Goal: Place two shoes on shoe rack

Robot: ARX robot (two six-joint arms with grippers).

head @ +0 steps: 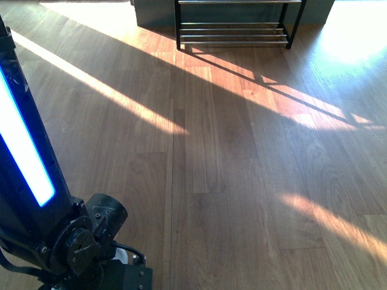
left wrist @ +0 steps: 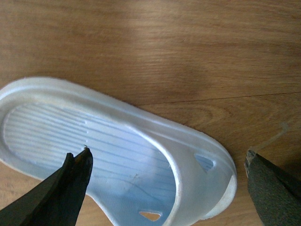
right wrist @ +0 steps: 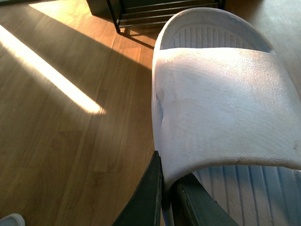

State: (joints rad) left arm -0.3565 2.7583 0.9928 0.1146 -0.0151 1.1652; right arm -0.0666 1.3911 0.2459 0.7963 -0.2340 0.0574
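The right gripper [right wrist: 167, 190] has its fingers pinched on the side wall of the held slide [right wrist: 225, 103], just where the strap meets the sole. That slide seems lifted off the wood floor [right wrist: 56, 117], short of the shoe rack [right wrist: 164, 12], with its toe end toward the rack. The left gripper [left wrist: 167, 151] is spread wide over the floor slide [left wrist: 117, 141], 1 finger above the ribbed footbed and the other outside the strap. Neither finger visibly touches it. This slide lies flat on its sole, well short of the rack.

Both slides look like light, springy rubber. They should lift easily but are likely to flex and swing from an edge pinch, so the strap or the thick side wall is the sounder hold.

The front and right wrist views show the long stretch of floor leading to the rack and its silver bars, yet the front view has only a sliver of the floor slide. Only the 2 wrist views clearly show the slides and the fingers.
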